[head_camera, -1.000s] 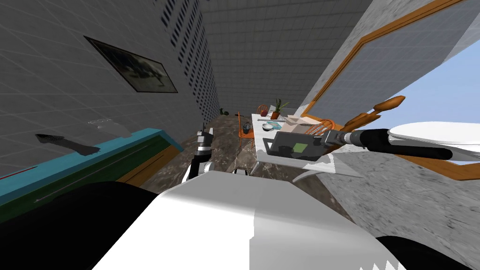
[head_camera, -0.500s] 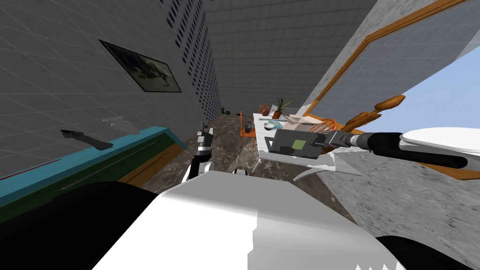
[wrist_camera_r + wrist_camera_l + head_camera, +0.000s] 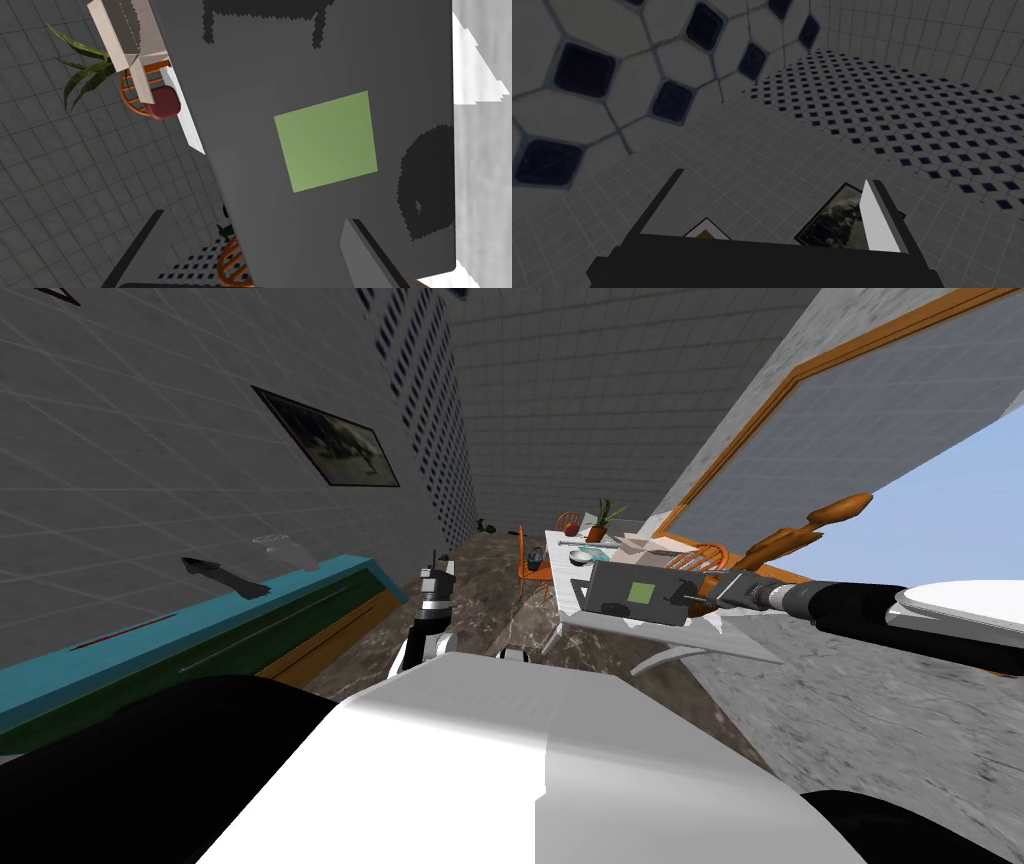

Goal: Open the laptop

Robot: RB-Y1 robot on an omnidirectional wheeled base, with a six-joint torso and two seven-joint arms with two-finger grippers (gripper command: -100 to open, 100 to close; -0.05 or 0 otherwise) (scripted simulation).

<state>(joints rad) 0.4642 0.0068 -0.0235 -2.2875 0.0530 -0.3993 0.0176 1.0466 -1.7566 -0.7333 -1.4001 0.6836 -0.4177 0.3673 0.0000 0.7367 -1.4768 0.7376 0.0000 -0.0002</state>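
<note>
Laptop [image 3: 640,593] on white table [image 3: 690,640], dark lid part raised. My right gripper [image 3: 254,218] is spread, straddling the lid edge. Left gripper [image 3: 774,176] spread, idle. Lid likely stiff, light, slick: hold the free edge.

No lettering, number or brand can be read anywhere. The laptop [image 3: 310,75] bears only a plain green square [image 3: 326,141] on its dark grey lid, right of centre in the right wrist frame. The framed picture [image 3: 335,448], upper left of the head frame, shows no legible writing.
</note>
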